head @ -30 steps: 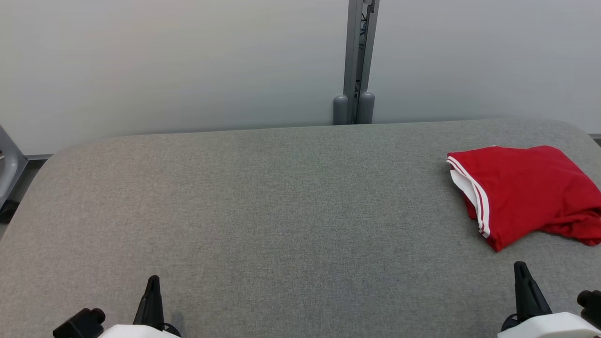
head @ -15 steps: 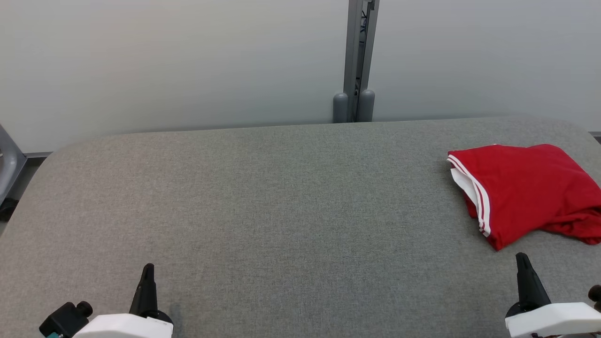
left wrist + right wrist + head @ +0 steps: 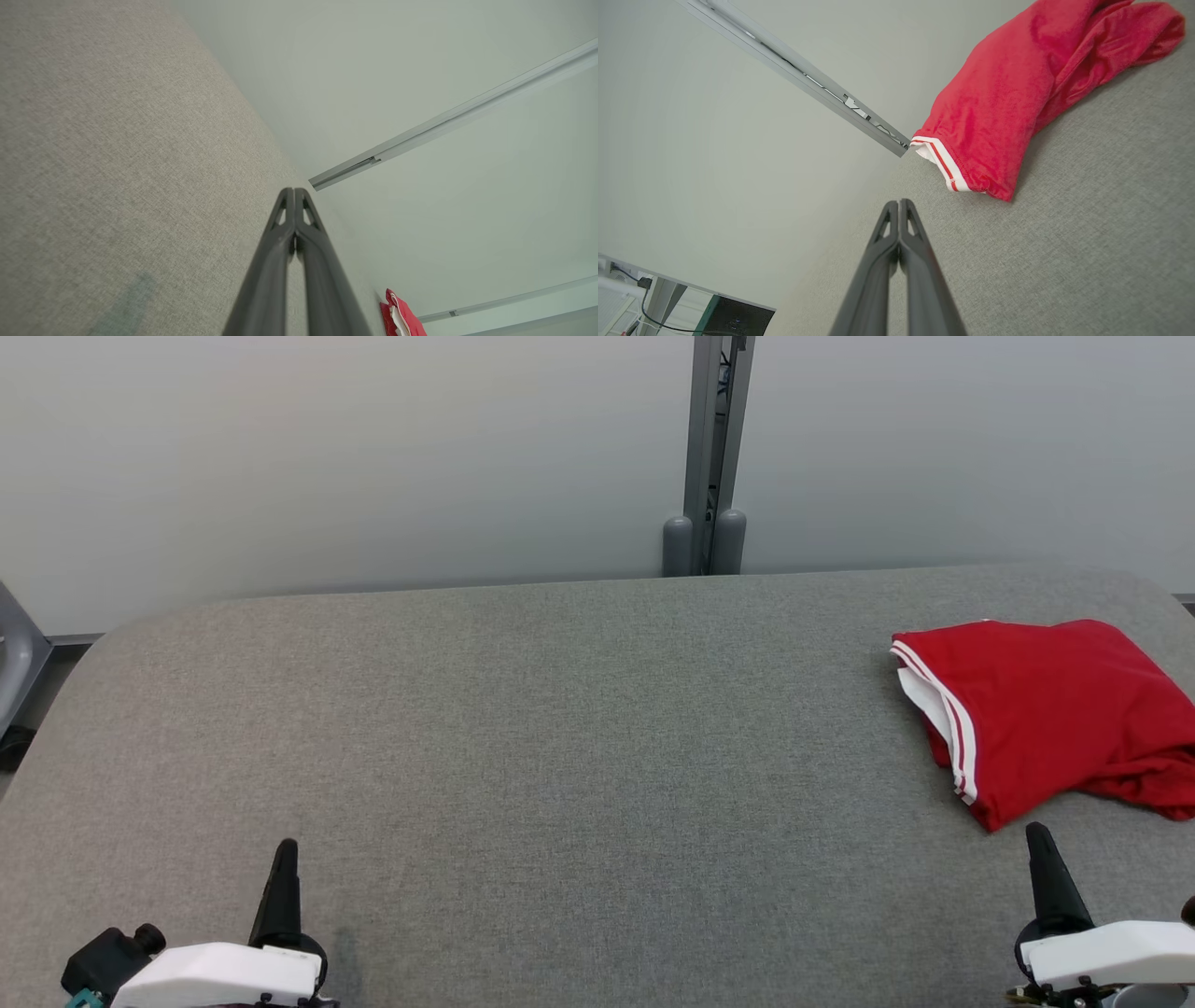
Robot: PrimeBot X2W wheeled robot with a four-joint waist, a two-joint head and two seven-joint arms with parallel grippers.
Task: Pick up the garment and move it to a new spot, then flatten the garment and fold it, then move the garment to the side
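You have the red garment [image 3: 1055,709] lying bunched at the surface's [image 3: 560,756] right edge, just ahead of the right gripper [image 3: 1034,833], your nearer arm, while both that and the left gripper [image 3: 286,849] are pressed closed and empty.

The left gripper [image 3: 294,190] rises from the bottom edge, its two dark fingers pressed together along their length with nothing between them. It hangs over a grey fabric-covered surface [image 3: 117,163] that takes up the view's left half. To the right stands a pale wall [image 3: 420,70], crossed diagonally by a metal rail [image 3: 444,116]. Low at the right, well apart from the fingertips, a red garment [image 3: 411,322] with white trim lies on the fabric.
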